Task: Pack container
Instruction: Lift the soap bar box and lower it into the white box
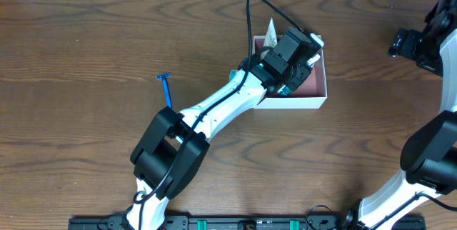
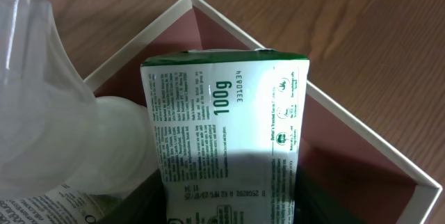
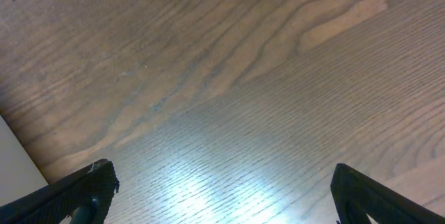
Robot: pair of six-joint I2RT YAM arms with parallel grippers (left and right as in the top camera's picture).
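The container (image 1: 314,100) is a square shallow box with white walls and a pink inside, at the back middle of the table; it also shows in the left wrist view (image 2: 348,147). My left gripper (image 1: 296,62) hangs over it, shut on a white and green carton whose flat end points into the box. A white bottle (image 2: 49,133) lies in the box to the left of the carton. My right gripper (image 3: 222,189) is open and empty above bare table at the far right (image 1: 410,44).
A blue razor (image 1: 167,87) lies on the wooden table left of the container. A white item (image 1: 272,33) sticks up at the container's back left corner. The arm bases stand at the front edge.
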